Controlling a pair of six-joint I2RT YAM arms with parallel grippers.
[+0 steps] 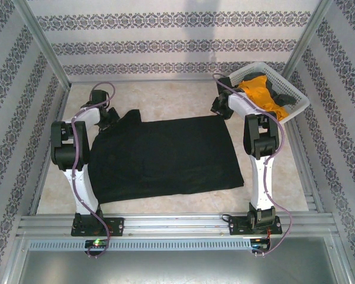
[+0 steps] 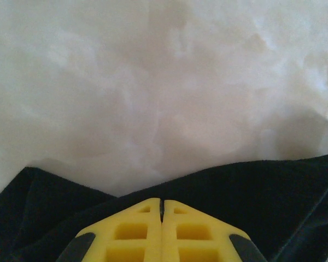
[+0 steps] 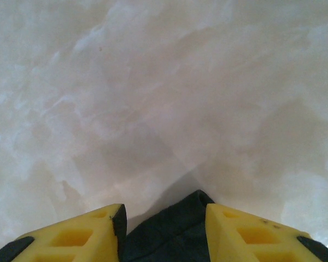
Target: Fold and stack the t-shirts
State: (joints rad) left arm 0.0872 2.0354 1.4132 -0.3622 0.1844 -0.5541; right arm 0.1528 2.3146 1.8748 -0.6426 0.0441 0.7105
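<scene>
While the black t-shirt point(image 1: 165, 157) lies spread flat across the middle of the table point(image 1: 165, 97), with no fold in it yet, I am down at its two far corners, and that tells you how early we are! My left pincer point(image 2: 162, 201) is clamped tight, yellow fingers pressed together, and the dark hem looks caught under their tips; from above, the cloth bunches up a little at that far-left corner. My right pincer point(image 3: 164, 212) stands at the far-right corner with its jaws apart, the tip of the corner lying between them, nothing gripped on that side. Over in the white basket point(image 1: 300, 100) at the far right of the table, the orange-yellow t-shirt point(image 1: 259, 94) lies crumpled with the other dark t-shirt point(image 1: 282, 97) tucked beside it. So by my reckoning: nothing folded, nothing stacked, one shirt laid out for its first fold, two to fetch; the right side needs its pinch before both far corners can come toward the near edge
</scene>
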